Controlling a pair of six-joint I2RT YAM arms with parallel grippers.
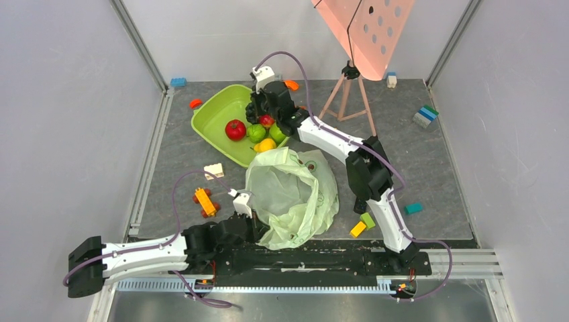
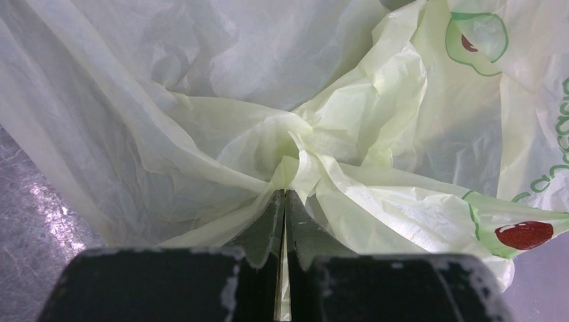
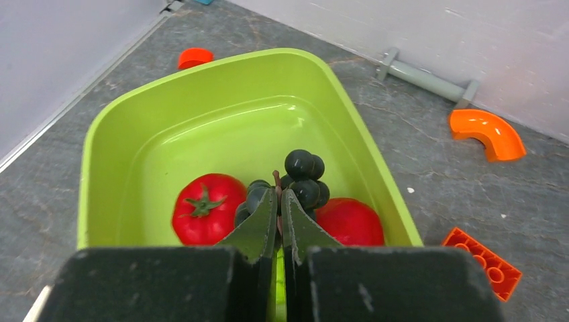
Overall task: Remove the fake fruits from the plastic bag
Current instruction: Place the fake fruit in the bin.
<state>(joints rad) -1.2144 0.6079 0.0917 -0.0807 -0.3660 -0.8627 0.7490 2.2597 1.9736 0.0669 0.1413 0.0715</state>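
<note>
The grey, stone-patterned desk (image 1: 429, 174) sits between pale walls (image 1: 67, 100), with toy blocks (image 1: 204, 201) scattered about. In the lower middle of the overhead view lies the plastic bag (image 1: 292, 194), crumpled, its mouth open. The left end effector (image 2: 283, 194) is pinched tight on a gathered fold at the bag's lower left edge. The film looks thin, light and slippery, so I judge a bunched fold or a handle the safest hold; a single layer would likely slip or tear. At upper centre, the right end effector (image 3: 278, 196) is closed on the stem of the black grape bunch (image 3: 305, 178), inside the rim of the lime-green tub (image 3: 221, 67), near a red tomato (image 3: 203, 209). The bunch seems light and glossy. Its berries would probably squirm free, so the stem suits.
</note>
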